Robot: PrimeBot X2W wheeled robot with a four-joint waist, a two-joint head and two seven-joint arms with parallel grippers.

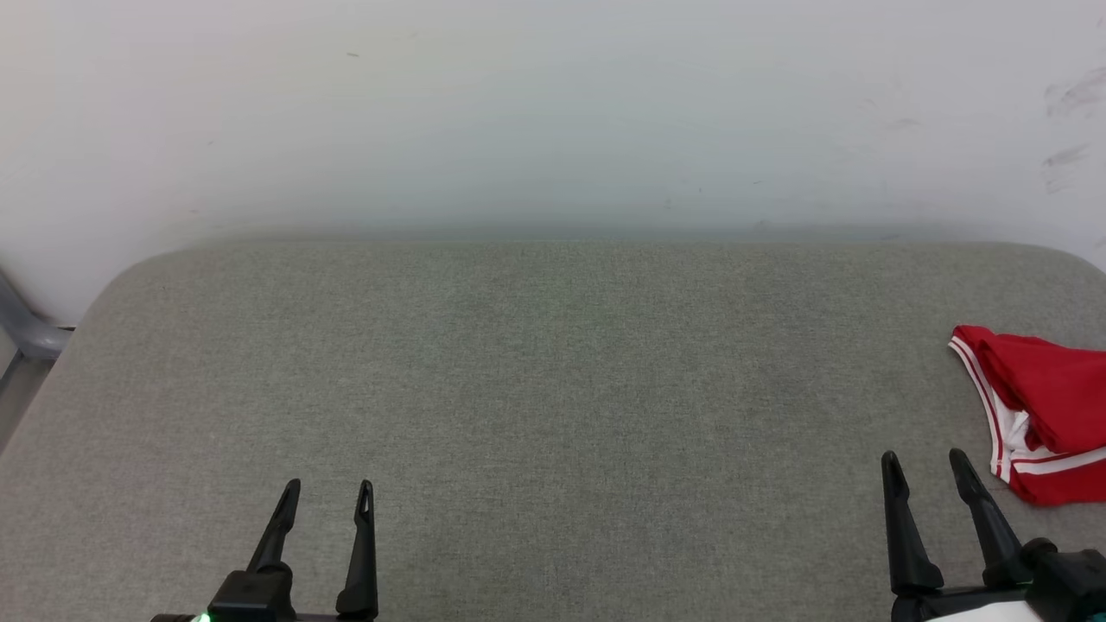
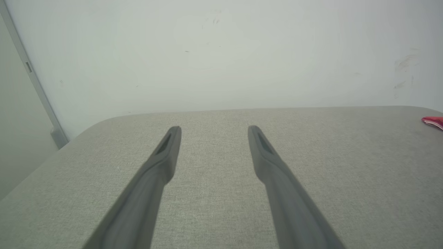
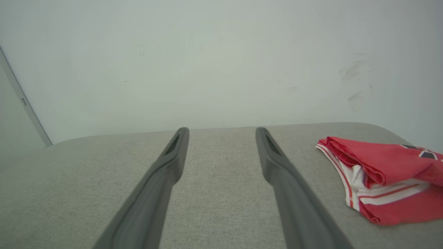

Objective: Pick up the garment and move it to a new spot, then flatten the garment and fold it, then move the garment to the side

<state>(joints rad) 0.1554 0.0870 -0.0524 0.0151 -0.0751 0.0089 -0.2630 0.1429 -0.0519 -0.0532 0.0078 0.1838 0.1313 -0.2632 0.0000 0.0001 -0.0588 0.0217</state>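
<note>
- The garment [image 1: 1050, 389], a red soft-fabric shirt with white panels and white-and-red striped trim, lies bunched and folded over itself on the right side of the counter [image 1: 553, 363], a grey woven-fabric surface with rounded corners.
- In the right wrist view the garment [image 3: 380, 166] shows a thick rolled red fold on top, white fabric tucked beneath it, and striped trim running along its near-left edge.
- A small dark mark sits on the red fabric at the far right; its shape cannot be made out.
- The left hand [image 1: 329, 488] hovers at the near left of the counter, its two dark fingers spread and holding nothing.
- The right hand [image 1: 923, 458] hovers at the near right, fingers likewise spread and empty, just beside the garment's near-left corner but apart from it.
- The counter's far edge meets a pale wall [image 1: 553, 112] carrying faint scuff marks at the right.
- The left corner curves away toward a grey bar [image 1: 26, 333].
- The middle and left of the counter form a wide, bare fabric area.
- In the head view the frame's right edge cuts off the garment, so its full outline, collar and sleeves cannot be traced.
- In the left wrist view, only a small red tip of the garment [image 2: 434, 121] enters at the right edge, well apart from the left hand [image 2: 214, 129].
</note>
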